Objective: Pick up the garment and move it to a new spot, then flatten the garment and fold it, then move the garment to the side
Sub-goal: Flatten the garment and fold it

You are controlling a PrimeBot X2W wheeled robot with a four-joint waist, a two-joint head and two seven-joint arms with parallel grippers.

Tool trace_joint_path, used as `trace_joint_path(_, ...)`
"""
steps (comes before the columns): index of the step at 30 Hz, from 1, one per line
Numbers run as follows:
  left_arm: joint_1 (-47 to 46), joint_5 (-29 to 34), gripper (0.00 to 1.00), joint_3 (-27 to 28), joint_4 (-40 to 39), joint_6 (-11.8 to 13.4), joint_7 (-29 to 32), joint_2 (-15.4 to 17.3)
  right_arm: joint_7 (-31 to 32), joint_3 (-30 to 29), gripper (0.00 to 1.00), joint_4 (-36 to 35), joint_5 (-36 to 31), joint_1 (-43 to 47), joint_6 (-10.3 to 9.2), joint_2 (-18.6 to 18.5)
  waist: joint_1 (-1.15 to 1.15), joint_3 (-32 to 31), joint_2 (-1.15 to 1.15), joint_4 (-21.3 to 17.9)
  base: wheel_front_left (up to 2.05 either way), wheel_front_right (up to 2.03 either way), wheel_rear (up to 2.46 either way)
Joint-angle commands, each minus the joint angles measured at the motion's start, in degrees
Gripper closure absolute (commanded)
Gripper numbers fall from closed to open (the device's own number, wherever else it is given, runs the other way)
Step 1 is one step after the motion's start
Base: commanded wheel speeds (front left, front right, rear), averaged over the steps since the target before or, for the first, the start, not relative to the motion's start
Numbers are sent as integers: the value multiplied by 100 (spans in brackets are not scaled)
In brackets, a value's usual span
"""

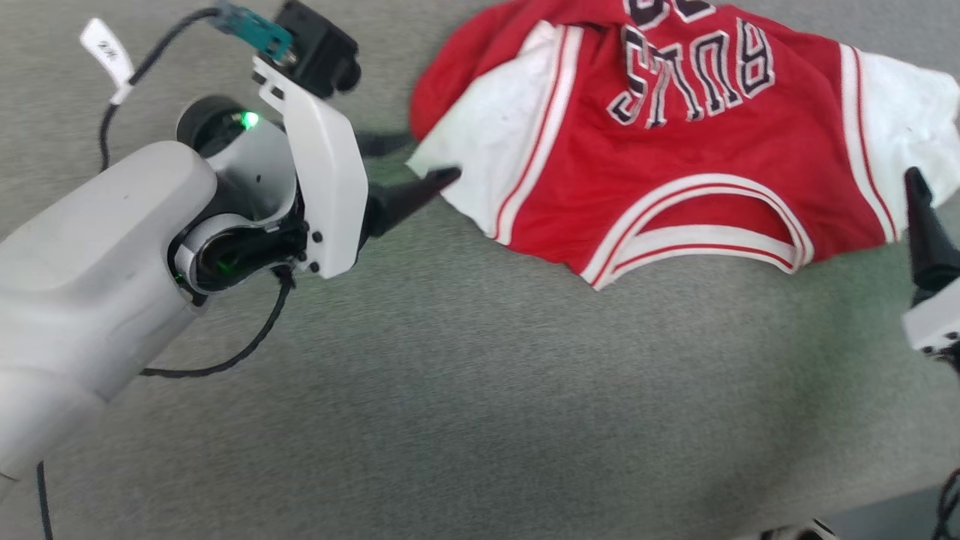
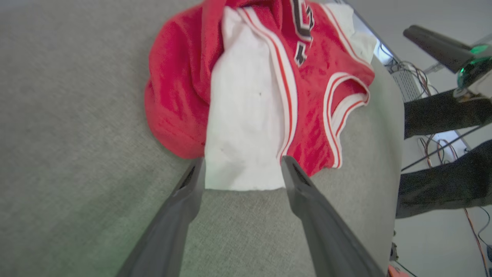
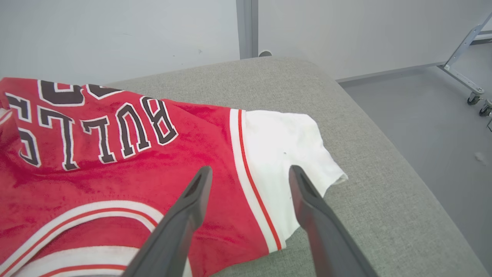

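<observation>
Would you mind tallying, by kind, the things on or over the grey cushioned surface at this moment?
Jersey: 1
Grippers: 2, the left gripper and the right gripper, both open
Total: 3

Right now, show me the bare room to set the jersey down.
Free: the grey surface nearer the robot than the garment, between left gripper and right gripper. Crowded: the garment's two side edges, at the open fingers.
</observation>
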Motion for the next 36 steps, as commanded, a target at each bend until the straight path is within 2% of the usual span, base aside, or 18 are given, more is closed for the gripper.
trace_joint_path(1,-101,-93,0,-44,54,5,106,41,-54,52,0,-1,-46,-53,-1,40,0,133,0,-175,0,0,0)
trace_joint_path(4,-200,-463,0,-186,190,5,614,115,-144,204,0,81,-49,-44,-1,142,0,189,0,-305,0,0,0)
trace_joint_path(9,-330,-512,0,-313,293,5,879,251,-289,346,0,185,-59,-46,-1,193,0,267,0,-409,0,0,0)
trace_joint_path(10,-342,-527,6,-328,263,5,873,254,-314,366,0,194,-60,-41,-1,205,0,280,0,-414,0,0,0)
trace_joint_path(11,-327,-626,47,-314,256,5,836,250,-327,384,0,202,-61,-45,-1,220,0,289,0,-416,0,0,0)
trace_joint_path(13,-349,-744,70,-294,209,5,787,234,-348,396,0,201,-79,-56,-1,219,0,306,0,-403,0,0,0)
trace_joint_path(14,-366,-773,100,-295,193,5,767,224,-350,408,0,194,-93,-71,-1,221,0,313,0,-392,0,0,0)
trace_joint_path(19,-423,-918,100,-223,104,5,533,127,-312,450,0,127,-156,-121,-1,144,0,280,0,-252,0,0,0)
trace_joint_path(23,-357,-1126,100,-90,-64,5,266,154,-171,460,0,43,-215,-82,-1,78,0,126,0,6,0,0,0)
trace_joint_path(27,-83,-1236,100,59,-343,5,-91,478,-18,450,0,-68,-279,-36,-1,-9,0,-96,0,356,0,0,0)
trace_joint_path(33,605,-1457,100,165,-762,5,-554,1280,244,444,0,-212,-332,33,-1,-110,0,-394,0,887,0,0,0)
trace_joint_path(36,966,-1410,100,92,-721,5,-698,1628,369,483,0,-277,-342,53,-1,-171,0,-484,0,1080,0,0,0)
